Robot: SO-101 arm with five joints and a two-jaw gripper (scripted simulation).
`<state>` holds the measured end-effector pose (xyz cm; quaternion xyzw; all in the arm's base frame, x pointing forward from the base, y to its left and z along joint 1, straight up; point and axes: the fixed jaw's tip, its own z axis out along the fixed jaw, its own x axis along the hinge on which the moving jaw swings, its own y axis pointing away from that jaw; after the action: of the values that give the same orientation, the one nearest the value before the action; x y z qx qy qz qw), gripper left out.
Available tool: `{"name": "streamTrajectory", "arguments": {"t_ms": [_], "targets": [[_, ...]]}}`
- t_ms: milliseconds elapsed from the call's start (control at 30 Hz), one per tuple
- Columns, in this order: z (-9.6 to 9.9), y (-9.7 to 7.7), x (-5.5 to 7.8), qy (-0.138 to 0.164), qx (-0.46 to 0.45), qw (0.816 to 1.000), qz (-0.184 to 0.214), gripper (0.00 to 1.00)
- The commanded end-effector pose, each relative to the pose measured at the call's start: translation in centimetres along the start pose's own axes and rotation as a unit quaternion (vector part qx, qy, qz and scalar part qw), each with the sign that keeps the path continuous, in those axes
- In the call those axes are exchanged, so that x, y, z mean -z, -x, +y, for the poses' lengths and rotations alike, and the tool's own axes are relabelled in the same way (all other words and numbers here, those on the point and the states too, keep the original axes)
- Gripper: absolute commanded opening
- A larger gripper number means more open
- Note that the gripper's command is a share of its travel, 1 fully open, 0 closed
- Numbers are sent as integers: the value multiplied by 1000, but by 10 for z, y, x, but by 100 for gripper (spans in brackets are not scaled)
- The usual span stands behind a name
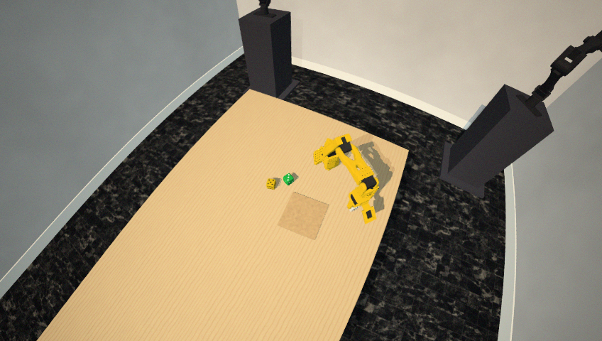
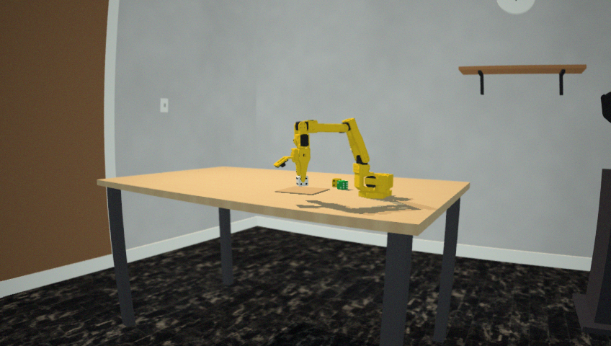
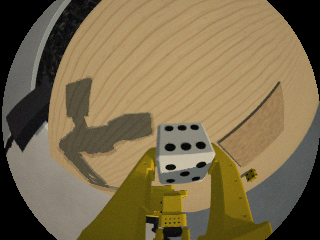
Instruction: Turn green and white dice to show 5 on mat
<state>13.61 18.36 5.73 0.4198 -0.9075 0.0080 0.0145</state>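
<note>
Top view, right of centre: gripper, with a sliver of white die.
Top view, centre: mat, below green die and yellow die.
Exterior, mid-frame: white die gripped, raised; green and yellow right of mat.
Wrist, lower middle: fingers clamping white die; six-face upper.

In the top view, a dark pillar stands just beside one corner of the desk, and a second pillar stands apart from the next corner along the short edge. Each carries a black jointed stand. In the exterior view, a wooden shelf hangs on the grey wall, higher than the desk's right corner; a switch plate sits above the left edge. Dark mottled flooring surrounds the desk's legs.
</note>
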Motion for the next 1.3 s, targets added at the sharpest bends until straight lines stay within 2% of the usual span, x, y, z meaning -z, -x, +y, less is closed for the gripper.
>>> {"name": "streamTrajectory", "arguments": {"t_ms": [0, 133, 267, 333, 500, 633, 767, 1267], "targets": [[-12, 8, 13, 2, -30, 999, -36, 0], [-44, 12, 13, 1, -95, 995, -41, 0], [-89, 10, 11, -1, -183, 982, -48, 0], [-89, 10, 11, -1, -183, 982, -48, 0], [-143, -4, 9, -5, -287, 956, -56, 0], [-171, -16, 7, -8, -341, 938, -62, 0], [-181, -21, 7, -10, -360, 931, -64, 0], [-181, -22, 7, -10, -361, 930, -64, 0]]}}
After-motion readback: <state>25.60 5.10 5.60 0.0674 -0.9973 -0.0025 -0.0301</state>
